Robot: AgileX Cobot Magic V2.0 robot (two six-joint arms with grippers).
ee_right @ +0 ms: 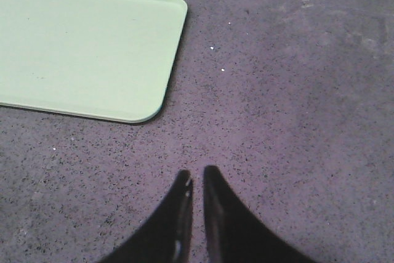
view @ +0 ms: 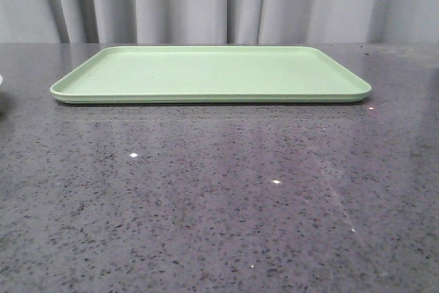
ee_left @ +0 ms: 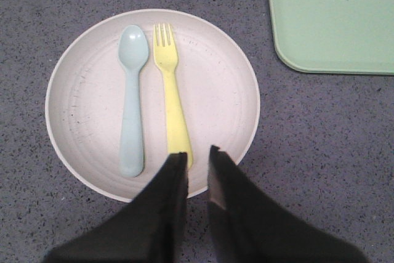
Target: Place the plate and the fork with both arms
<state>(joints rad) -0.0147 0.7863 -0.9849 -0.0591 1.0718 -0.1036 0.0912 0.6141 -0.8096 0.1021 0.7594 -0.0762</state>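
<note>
Two tools show up, one in each wrist view, and both are held over the dark speckled surface [view: 219, 197].

In the left wrist view, the plate [ee_left: 92, 121] sits on the surface and fills the left and middle of the frame. A pale blue spoon [ee_left: 132, 106] lies on the plate, left of center. The yellow fork [ee_left: 172, 97] lies just beside the spoon on its right, with a thin gap between them. Both point their heads toward the top of the frame. The left tool [ee_left: 196, 167] is at the bottom middle of the frame. Its two black fingers are close together with only a narrow gap, and they hold nothing. One fingertip [ee_left: 178, 159] covers the very end of the fork handle, but I cannot tell if it touches it. A corner of the green tray [ee_left: 332, 23] is in the upper right of that frame, apart from the plate.

In the front view, the tray [view: 206, 73] lies flat across the upper middle of the frame with nothing on it.

In the right wrist view, the tray [ee_right: 80, 47] fills the upper left of the frame. The right tool [ee_right: 197, 180] is at the bottom middle, over bare surface [ee_right: 295, 103]. Its fingers are also close together with a narrow gap, holding nothing.
</note>
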